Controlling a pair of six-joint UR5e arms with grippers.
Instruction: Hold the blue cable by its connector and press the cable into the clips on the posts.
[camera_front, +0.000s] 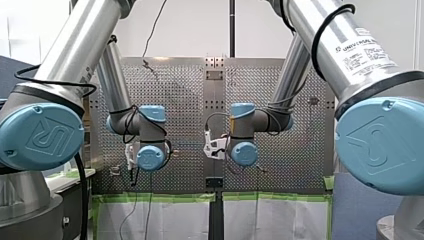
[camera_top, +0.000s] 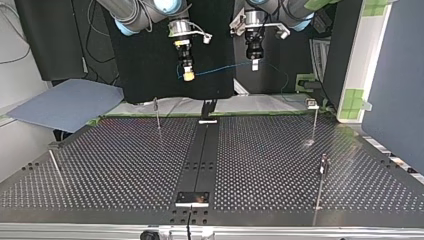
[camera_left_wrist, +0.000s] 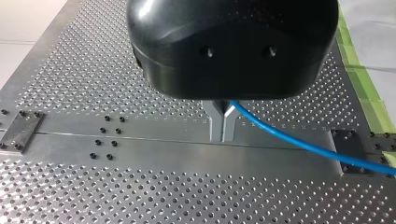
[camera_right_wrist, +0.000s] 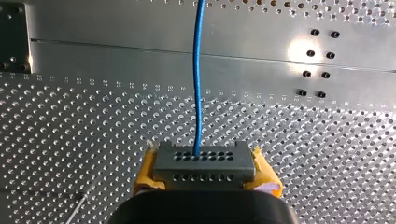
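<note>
Currently clamping connector (camera_right_wrist: 204, 164) w/ R gripper (camera_right_wrist: 205, 171), cable (camera_right_wrist: 198, 70) w/ L gripper (camera_left_wrist: 222, 122); could miss clips (camera_top: 312, 104) on posts (camera_top: 158, 115) if slack sags.

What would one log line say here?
right gripper: shut on grey perforated connector | left gripper: shut on thin blue cable | cable: slung between both, above perforated metal table | thin metal posts: cable not yet clipped

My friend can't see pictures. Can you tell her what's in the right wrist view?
My right gripper clamps a grey connector with two rows of small holes between its yellow pads. A blue cable comes out of the connector and runs straight ahead, away from the gripper, over the perforated metal table.
</note>
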